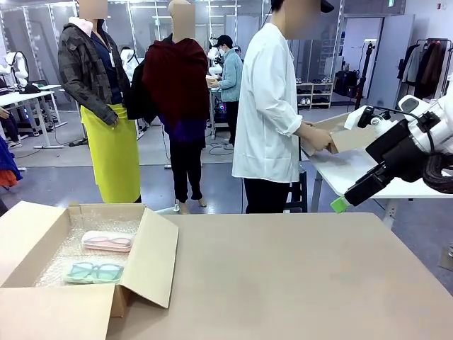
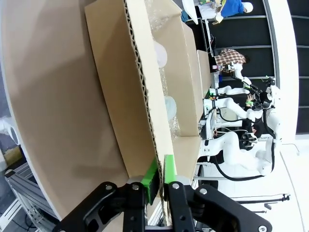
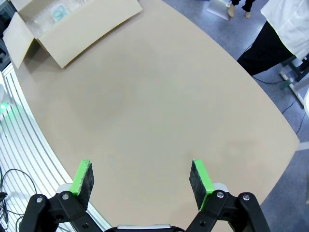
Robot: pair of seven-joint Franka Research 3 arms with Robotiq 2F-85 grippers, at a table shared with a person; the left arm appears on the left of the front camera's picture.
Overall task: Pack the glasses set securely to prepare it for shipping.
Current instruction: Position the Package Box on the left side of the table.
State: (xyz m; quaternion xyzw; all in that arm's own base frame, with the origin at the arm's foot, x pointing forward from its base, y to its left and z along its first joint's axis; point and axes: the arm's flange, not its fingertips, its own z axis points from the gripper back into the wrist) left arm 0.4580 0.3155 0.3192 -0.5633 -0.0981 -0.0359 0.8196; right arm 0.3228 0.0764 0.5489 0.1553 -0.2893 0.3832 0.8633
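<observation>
two flat see-through cases, the pink case (image 1: 107, 241) and mint-green case (image 1: 93, 272), lie on bubble wrap in your open cardboard box (image 1: 152, 265), beyond the left gripper (image 2: 159, 178), whose jaws pinch a box flap. your right gripper (image 3: 141, 179) hangs wide apart over the bare beige table (image 3: 159, 111), holding nothing.

beige table (image 1: 297, 276), open cardboard box (image 1: 152, 258) on it

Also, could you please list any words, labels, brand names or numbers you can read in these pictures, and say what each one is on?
None can be read.
Open brown cardboard box: plain flaps.
Pink see-through glasses case and mint-green see-through glasses case: no readable marking.
Beige table: bare of print.
</observation>
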